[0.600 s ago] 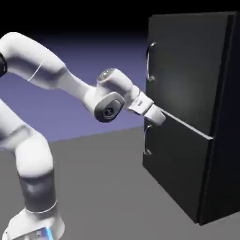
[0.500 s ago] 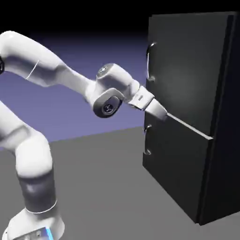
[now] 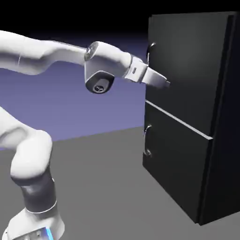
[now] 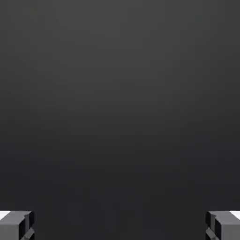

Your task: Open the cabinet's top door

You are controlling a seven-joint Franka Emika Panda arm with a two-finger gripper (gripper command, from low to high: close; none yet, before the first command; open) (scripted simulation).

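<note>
The tall black cabinet [image 3: 222, 140] stands at the exterior view's right, both doors closed. The top door [image 3: 192, 61] is its upper flat panel. Its curved silvery handle [image 3: 150, 48] sits near the panel's left edge, with the lower part hidden behind my hand. My gripper [image 3: 166, 84] points at the top door's face, just right of and below the handle, very close to the panel. In the hand view the dark panel [image 4: 120, 103] fills the picture. The gripper [image 4: 120, 228] is open, its fingertips [image 4: 16, 225] far apart with nothing between them.
The shorter lower door [image 3: 178, 164] with its own handle [image 3: 147, 140] lies below the seam. The grey floor [image 3: 103, 187] spreads in front of the cabinet. My arm's elbow and forearm [image 3: 56, 54] stretch across the upper left.
My hand has risen from the seam between the two doors to the height of the top door's handle, and the forearm has levelled out. Both doors are unmoved.
</note>
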